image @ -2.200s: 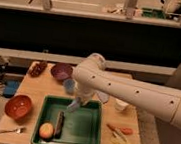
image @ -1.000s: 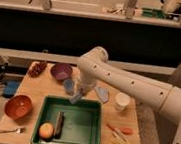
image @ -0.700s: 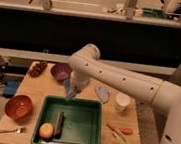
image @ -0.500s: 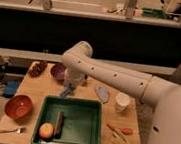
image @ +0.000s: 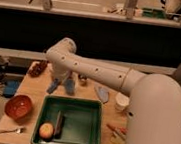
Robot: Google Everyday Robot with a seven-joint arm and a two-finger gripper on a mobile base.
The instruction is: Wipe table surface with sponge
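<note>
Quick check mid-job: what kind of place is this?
Probably an indoor office or lab test station: a wooden table with a red bowl and green tray, beside a railed ledge. The claw hangs over the table behind the tray.

Arm (image: 104,74): single, white, with small dark dots along its shell. The bulky lower link fills the right foreground. A long link reaches up and leftward to a rounded joint (image: 61,52).
Wrist (image: 60,72): turns straight down from that joint.
Gripper (image: 62,86): two-finger, pointing down, left of centre in the camera view, well above the table surface (image: 33,90). Its bluish fingers (image: 54,86) are spread, with a clear gap between them and nothing held.
</note>
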